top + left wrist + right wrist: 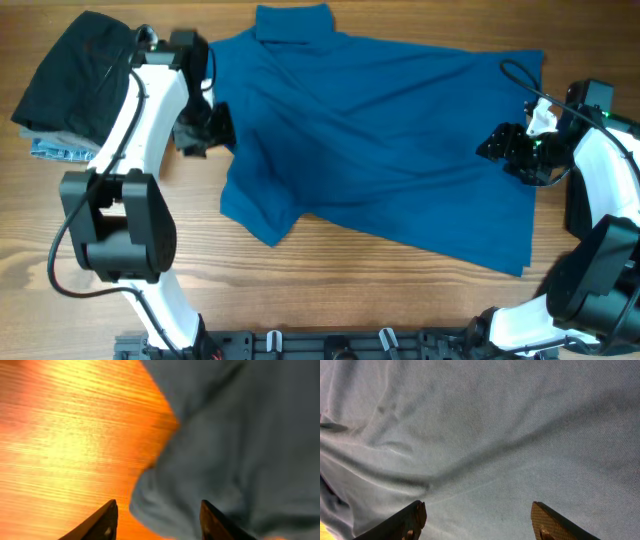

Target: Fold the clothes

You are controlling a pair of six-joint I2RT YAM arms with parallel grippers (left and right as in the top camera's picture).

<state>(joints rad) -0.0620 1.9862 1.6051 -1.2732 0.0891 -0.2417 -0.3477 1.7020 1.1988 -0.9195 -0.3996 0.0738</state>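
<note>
We find the blue shirt (pixel 380 130) spread across the wooden table (pixel 350 290). Its collar is at the left edge and its cloth is creased in long diagonal wrinkles.

The left gripper (pixel 205 130) sits at the shirt's left edge, below the collar. In the left wrist view its jaws stand apart. A rounded fold of the shirt's edge lies between them, close against one finger, and bare wood shows between the cloth and the other finger. We judge the fold to be unclamped.

The right gripper (pixel 490 145) hangs over the shirt's right edge. In the right wrist view its jaws are parted wide, and the shirt's fabric fills the space below and between them.

Left of the shirt and apart from it, a black garment (pixel 75 75) lies on top of a pale-blue patterned piece (pixel 55 150).
</note>
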